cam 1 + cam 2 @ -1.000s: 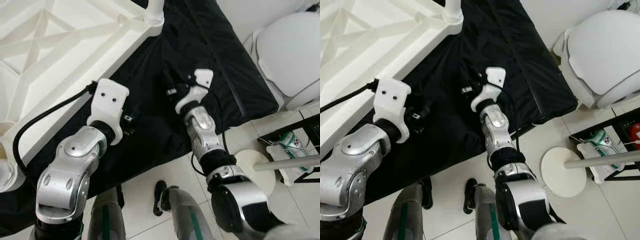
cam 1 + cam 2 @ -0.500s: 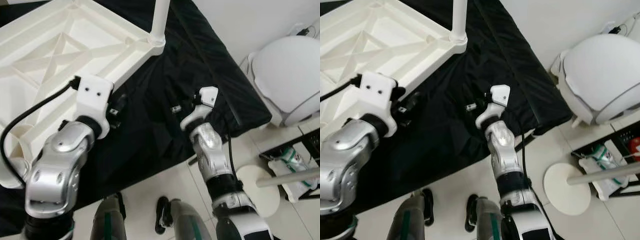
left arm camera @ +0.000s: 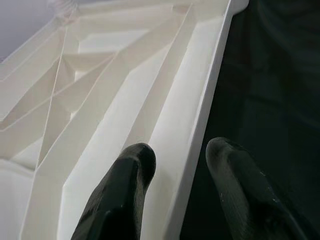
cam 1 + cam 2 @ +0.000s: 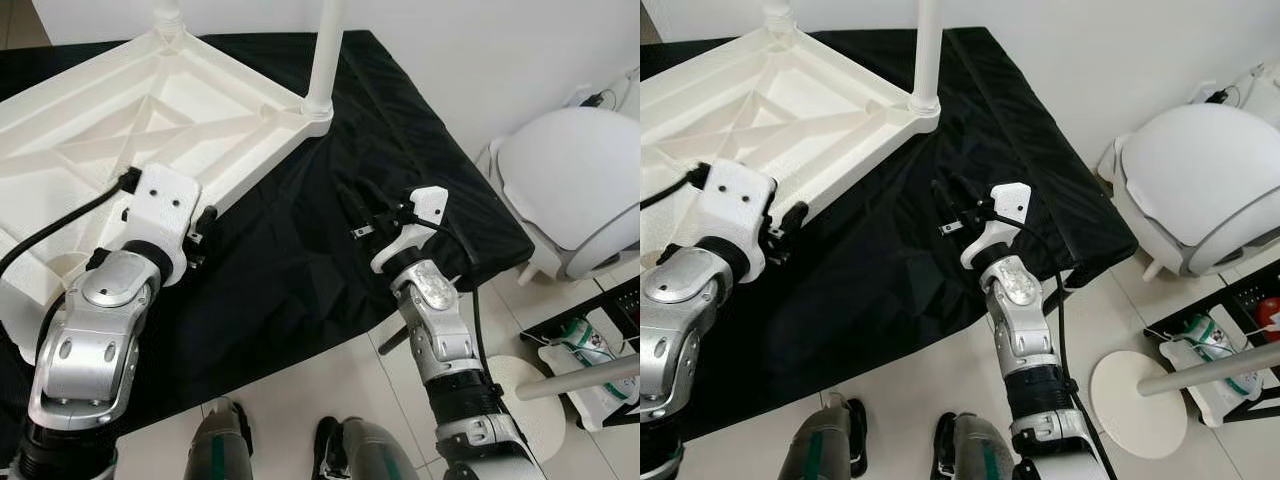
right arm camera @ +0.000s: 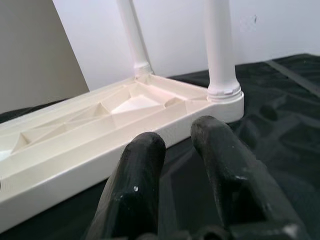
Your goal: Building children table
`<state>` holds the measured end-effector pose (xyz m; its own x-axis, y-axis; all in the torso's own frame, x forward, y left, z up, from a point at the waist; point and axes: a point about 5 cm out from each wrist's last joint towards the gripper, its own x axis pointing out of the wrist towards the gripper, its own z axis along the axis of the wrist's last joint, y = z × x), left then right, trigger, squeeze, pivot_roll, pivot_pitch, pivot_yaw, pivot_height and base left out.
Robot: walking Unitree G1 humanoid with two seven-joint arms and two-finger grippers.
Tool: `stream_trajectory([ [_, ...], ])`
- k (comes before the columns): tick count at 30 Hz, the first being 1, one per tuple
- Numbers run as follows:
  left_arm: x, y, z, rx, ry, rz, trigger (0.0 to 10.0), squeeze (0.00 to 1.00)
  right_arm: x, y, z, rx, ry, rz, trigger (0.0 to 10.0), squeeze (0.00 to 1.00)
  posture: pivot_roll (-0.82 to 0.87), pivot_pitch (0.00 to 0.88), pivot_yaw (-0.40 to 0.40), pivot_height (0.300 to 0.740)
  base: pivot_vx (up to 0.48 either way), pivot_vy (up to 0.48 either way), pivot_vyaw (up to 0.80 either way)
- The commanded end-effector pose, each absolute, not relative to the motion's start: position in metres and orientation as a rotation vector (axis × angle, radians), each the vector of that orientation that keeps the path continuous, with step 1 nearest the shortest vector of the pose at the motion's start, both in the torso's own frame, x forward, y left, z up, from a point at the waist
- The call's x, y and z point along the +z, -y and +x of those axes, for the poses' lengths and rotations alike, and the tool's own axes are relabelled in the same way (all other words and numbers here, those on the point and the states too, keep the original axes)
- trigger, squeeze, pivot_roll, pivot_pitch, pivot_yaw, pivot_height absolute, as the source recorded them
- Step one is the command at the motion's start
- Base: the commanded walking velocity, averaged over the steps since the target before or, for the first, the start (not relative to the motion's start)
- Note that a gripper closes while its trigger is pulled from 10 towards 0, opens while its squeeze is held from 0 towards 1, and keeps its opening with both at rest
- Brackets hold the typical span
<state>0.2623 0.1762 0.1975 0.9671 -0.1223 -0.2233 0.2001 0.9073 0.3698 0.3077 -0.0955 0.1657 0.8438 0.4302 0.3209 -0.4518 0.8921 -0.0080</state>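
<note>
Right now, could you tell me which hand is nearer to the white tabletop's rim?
Left. The left hand straddles the upturned tabletop's rim, one finger on each side. The right hand hangs over the black cloth, apart from the tabletop.

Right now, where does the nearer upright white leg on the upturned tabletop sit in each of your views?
Left eye view: the leg rises at top centre from the tabletop's corner socket.
Right eye view: the leg stands at top, left of centre.
Left wrist view: no leg that I can make out; the tabletop's ribbed underside and rim are ahead of the left gripper.
Right wrist view: the leg stands upright beyond the right gripper.
Shared landmark: the black cloth.
</note>
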Motion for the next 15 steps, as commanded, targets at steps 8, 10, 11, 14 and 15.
stream_trajectory([
  [8, 0.182, -0.182, 0.268, -0.128, -0.272, 0.465, 10.0, 0.0, 0.172, 0.104, 0.305, 0.446, 0.323, 0.071, 10.0, 0.0, 0.06, 0.061, -0.061, 0.74, 0.0, 0.0, 0.0],
  [10, 0.181, -0.181, 0.268, -0.16, -0.273, 0.468, 10.0, 0.0, 0.174, 0.106, 0.304, 0.439, 0.323, 0.062, 10.0, 0.0, 0.06, 0.065, -0.062, 0.74, 0.0, 0.0, 0.0],
  [11, 0.181, -0.181, 0.268, -0.16, -0.273, 0.468, 10.0, 0.0, 0.174, 0.106, 0.304, 0.439, 0.323, 0.062, 10.0, 0.0, 0.06, 0.065, -0.062, 0.74, 0.0, 0.0, 0.0],
  [14, 0.18, -0.181, 0.267, -0.184, -0.276, 0.436, 10.0, 0.0, 0.175, 0.109, 0.304, 0.433, 0.317, 0.052, 10.0, 0.0, 0.06, 0.068, -0.064, 0.74, 0.0, 0.0, 0.0],
  [15, 0.18, -0.182, 0.267, -0.196, -0.282, 0.411, 10.0, 0.0, 0.175, 0.11, 0.304, 0.431, 0.314, 0.046, 10.0, 0.0, 0.06, 0.068, -0.064, 0.74, 0.0, 0.0, 0.0],
])
